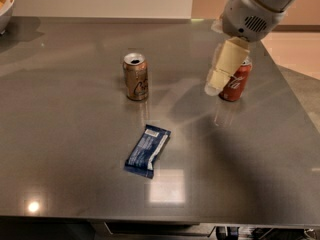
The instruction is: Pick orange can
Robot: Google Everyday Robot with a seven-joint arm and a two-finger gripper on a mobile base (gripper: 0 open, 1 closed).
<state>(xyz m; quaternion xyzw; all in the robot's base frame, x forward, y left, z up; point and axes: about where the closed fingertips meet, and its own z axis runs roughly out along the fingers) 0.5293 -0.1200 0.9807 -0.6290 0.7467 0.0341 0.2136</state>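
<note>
The orange can stands upright on the grey table, left of centre, tan-gold with a silver top. My gripper hangs from the white arm at the upper right. It is above the table in front of the red Coca-Cola can, partly hiding it, and well to the right of the orange can. It holds nothing that I can see.
A blue snack packet lies flat in front of the orange can. A white bowl sits at the far left corner. The table's right edge runs diagonally past the red can.
</note>
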